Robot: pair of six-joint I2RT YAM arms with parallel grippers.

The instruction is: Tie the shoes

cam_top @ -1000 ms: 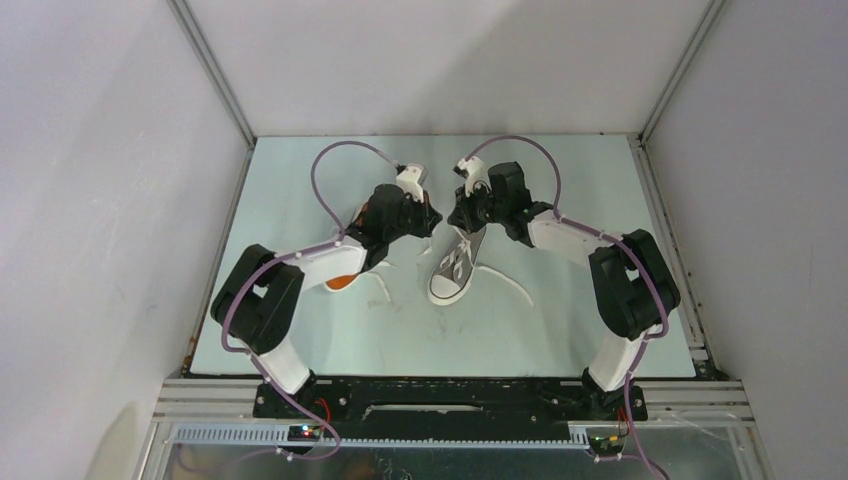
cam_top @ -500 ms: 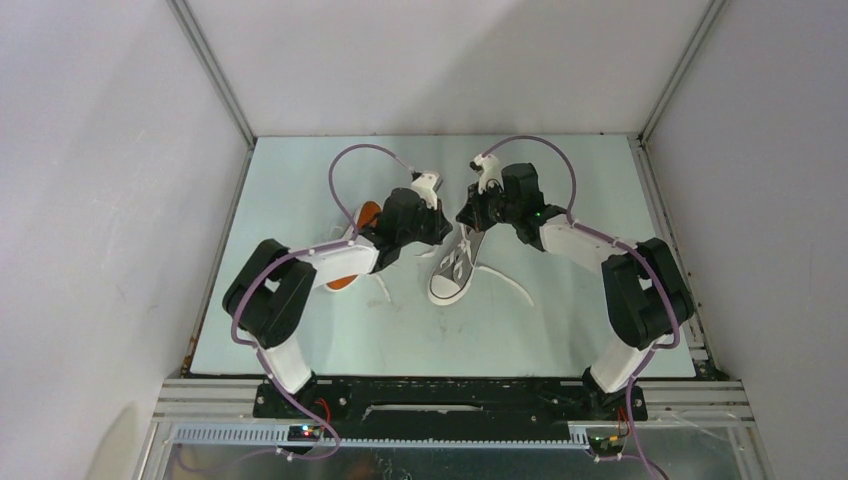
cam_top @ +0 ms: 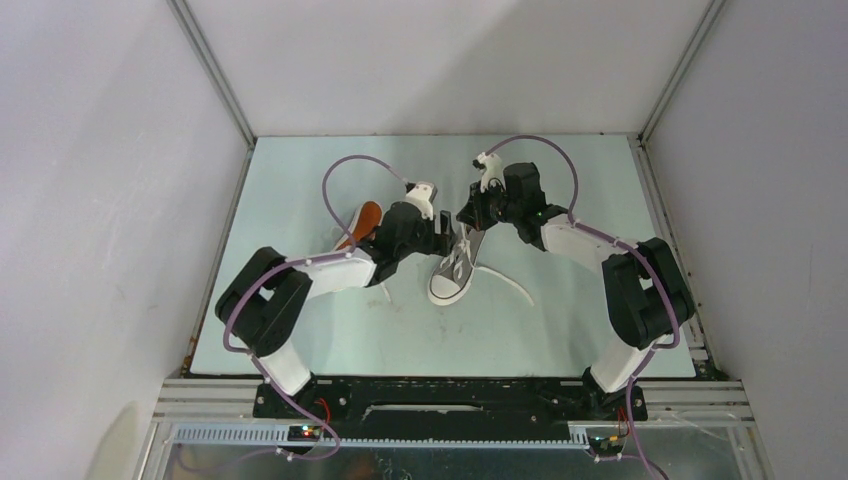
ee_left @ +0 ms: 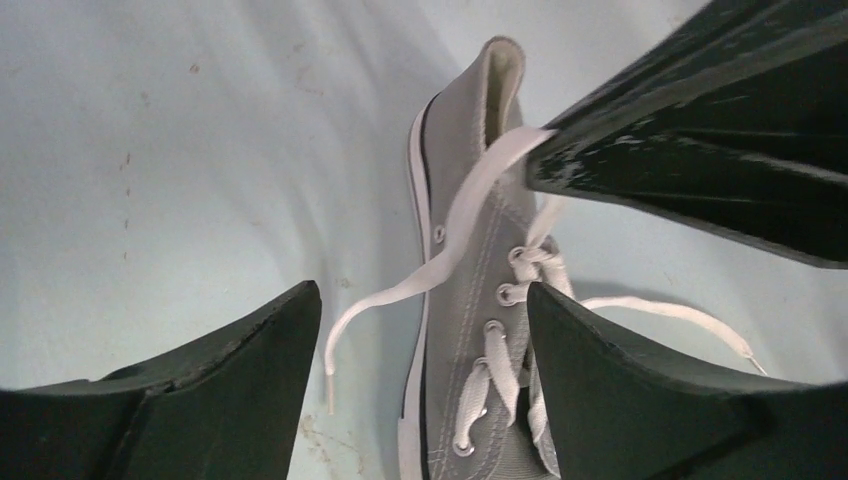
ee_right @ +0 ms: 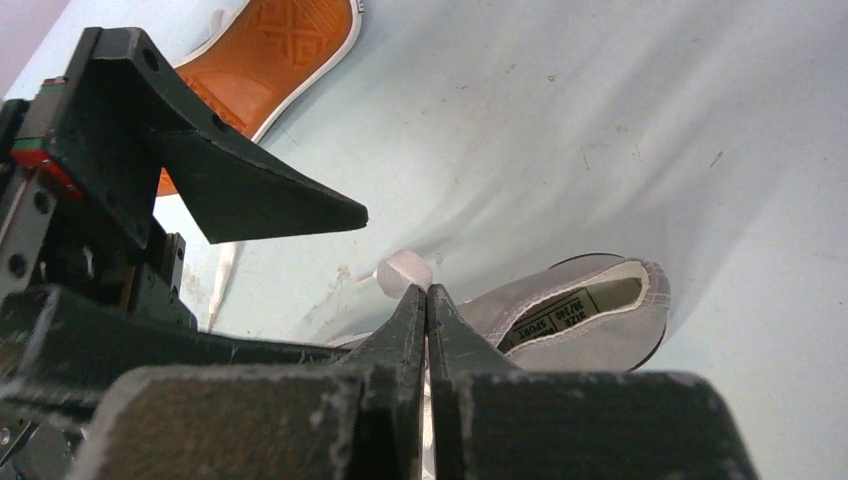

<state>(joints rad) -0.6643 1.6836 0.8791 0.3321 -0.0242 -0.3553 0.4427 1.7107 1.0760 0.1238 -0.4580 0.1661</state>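
At the left of the pale surface (cam_top: 300,200), one grey sneaker (cam_top: 362,222) lies tipped over with its orange sole showing, untouched and partly hidden behind the left arm (cam_top: 330,270). Just beside it, the left jaws stand wide apart and hold nothing, poised over the second grey sneaker (ee_left: 470,330). That shoe sits upright near the middle of the surface, its white toe cap toward the arm bases. The right jaws are pressed tight together on one white lace (ee_left: 455,235) above the shoe's heel opening, lifting it clear. From the pinch, the lace runs down the shoe's side to a free tip hanging between the left jaws. The other lace (cam_top: 508,287) trails loose on the surface to the right of the shoe.

The laces seem to cross at the top eyelets, and no bow shows, so the work looks to be early in tying this first shoe. The tipped sneaker is not yet begun. The next move likely calls for the left jaws to close on a lace end while the right jaws let go of the raised lace.
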